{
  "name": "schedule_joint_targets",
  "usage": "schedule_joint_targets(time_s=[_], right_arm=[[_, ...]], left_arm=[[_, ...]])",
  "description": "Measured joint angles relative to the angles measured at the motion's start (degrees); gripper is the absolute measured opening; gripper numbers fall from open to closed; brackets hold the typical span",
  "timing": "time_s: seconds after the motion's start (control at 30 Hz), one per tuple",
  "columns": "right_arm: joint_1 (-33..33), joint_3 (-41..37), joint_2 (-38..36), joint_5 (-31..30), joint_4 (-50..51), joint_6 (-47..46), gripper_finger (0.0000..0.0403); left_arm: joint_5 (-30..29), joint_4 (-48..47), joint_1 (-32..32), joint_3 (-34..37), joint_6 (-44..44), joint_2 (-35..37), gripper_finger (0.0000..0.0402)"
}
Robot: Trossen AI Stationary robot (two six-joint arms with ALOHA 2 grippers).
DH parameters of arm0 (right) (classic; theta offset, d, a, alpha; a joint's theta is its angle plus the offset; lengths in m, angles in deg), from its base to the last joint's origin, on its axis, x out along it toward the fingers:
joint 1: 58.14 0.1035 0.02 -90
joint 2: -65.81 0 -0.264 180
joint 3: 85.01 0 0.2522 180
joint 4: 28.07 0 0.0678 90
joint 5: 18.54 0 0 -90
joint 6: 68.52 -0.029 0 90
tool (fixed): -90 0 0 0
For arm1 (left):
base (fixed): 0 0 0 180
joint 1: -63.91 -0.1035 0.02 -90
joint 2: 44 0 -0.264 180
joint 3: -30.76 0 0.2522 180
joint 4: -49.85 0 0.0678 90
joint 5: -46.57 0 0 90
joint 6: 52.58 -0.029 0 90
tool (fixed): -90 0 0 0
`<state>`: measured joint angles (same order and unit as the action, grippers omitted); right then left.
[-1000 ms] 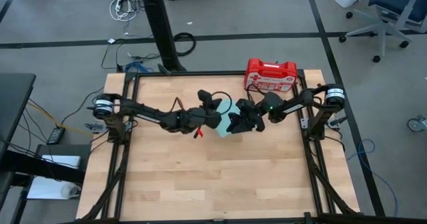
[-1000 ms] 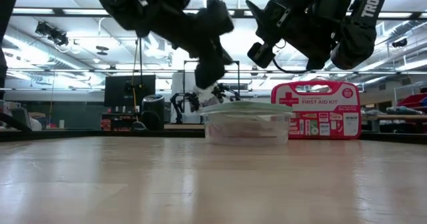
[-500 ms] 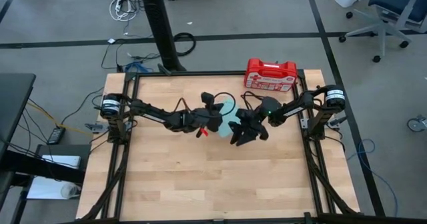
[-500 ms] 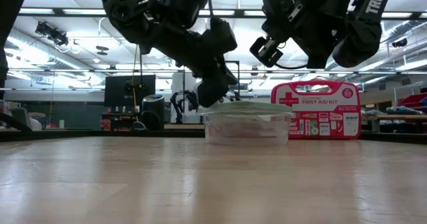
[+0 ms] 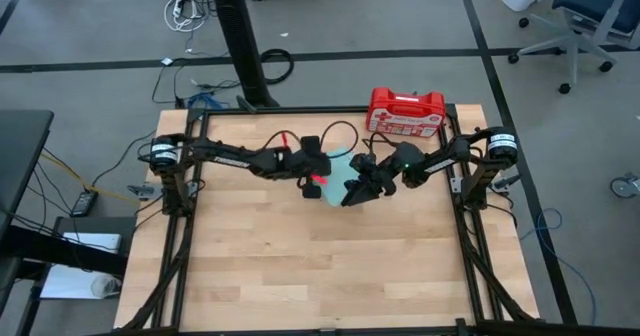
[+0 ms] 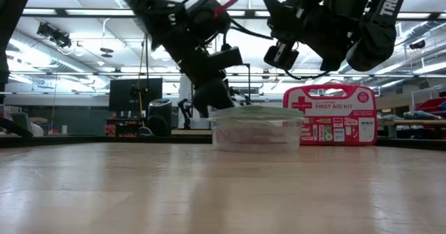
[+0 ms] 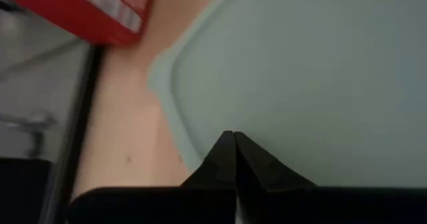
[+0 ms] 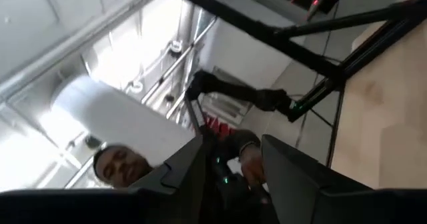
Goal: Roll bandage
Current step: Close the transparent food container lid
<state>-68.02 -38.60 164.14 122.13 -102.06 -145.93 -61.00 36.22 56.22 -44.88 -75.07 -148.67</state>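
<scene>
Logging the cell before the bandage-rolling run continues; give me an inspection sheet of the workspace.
Surface: light wooden tabletop in a black frame.
Job's things: red fabric bandage, not clearly seen.
Clutter: clear plastic tub with pale green lid mid-table; red hard first-aid case at the far edge.
Grippers: left gripper shut, just over the lid; right gripper open, empty, raised over the tub.
Cables: black cable loop on the left arm; floor cables behind.
Surroundings: office chair; a person beyond the table.

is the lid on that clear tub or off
On. The pale green lid sits flat across the tub, with the left gripper shut just above it.
</scene>
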Motion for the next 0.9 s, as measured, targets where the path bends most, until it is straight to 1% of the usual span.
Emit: schedule_joint_targets(time_s=[0.1, 0.2, 0.33, 0.4, 0.57, 0.73, 0.9], right_arm=[[-0.1, 0.0, 0.0, -2.2, 1.4, -3.3, 0.0149], [-0.1, 0.0, 0.0, -3.3, 6.5, -6.2, 0.0149], [-0.1, 0.0, 0.0, -4.5, 15.9, -7.0, 0.0149], [-0.1, 0.0, 0.0, -4.5, 18.1, -6.8, 0.0149], [0.5, 0.0, 0.0, -4.4, 18.6, -8.0, 0.0149], [4.4, 0.0, 0.0, -6.0, 19.9, -10.0, 0.0149], [8.5, 0.7, 0.0, -8.1, 19.8, -9.6, 0.0149]], left_arm=[[4.1, -9.5, -0.6, -3.5, 1.7, 0.1, 0.0001], [5.1, -16.1, -0.3, -6.0, 3.8, 0.2, 0.0001], [6.6, -22.3, 1.4, -8.3, 8.9, 0.1, 0.0001], [6.8, -23.8, 2.8, -8.8, 11.1, 0.1, 0.0001], [7.3, -25.6, 6.0, -9.8, 14.0, -0.1, 0.0001], [8.8, -27.7, 8.5, -12.2, 14.1, 0.4, 0.0001], [8.6, -26.0, 10.2, -13.3, 13.5, 4.7, 0.0000]])
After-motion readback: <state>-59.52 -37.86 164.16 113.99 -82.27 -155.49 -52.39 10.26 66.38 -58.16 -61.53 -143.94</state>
